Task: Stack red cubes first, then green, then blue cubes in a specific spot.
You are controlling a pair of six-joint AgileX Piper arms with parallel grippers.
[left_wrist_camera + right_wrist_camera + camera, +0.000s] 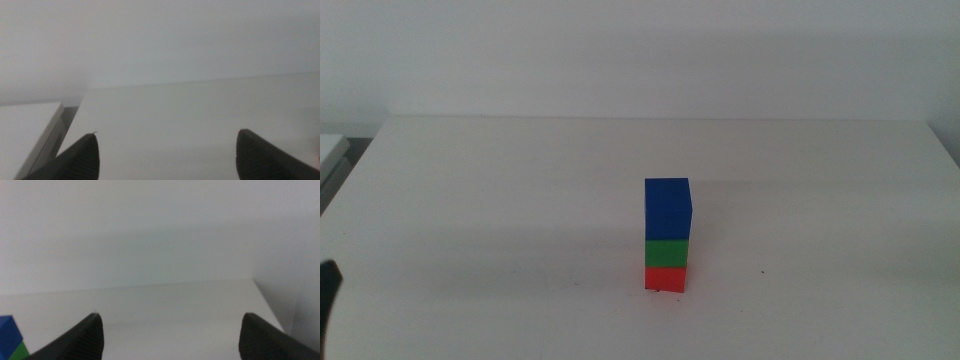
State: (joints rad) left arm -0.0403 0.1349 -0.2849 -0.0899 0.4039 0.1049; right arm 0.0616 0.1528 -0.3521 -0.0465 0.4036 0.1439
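A three-cube stack stands upright near the middle of the white table (520, 180). The red cube (665, 277) is at the bottom, the green cube (666, 251) rests on it, and the blue cube (667, 208) sits on top. The marked spot is hidden under the stack. The right wrist view catches the blue cube (9, 332) and green cube (21, 352) at its edge. My left gripper (167, 155) is open over bare table, and only a dark tip of it (326, 285) shows in the middle view. My right gripper (172, 335) is open, holding nothing, away from the stack.
A white object (25, 130) lies beyond the table's left edge, also seen in the middle view (330, 150). A tiny dark speck (763, 271) marks the table right of the stack. A pale wall rises behind the table's far edge.
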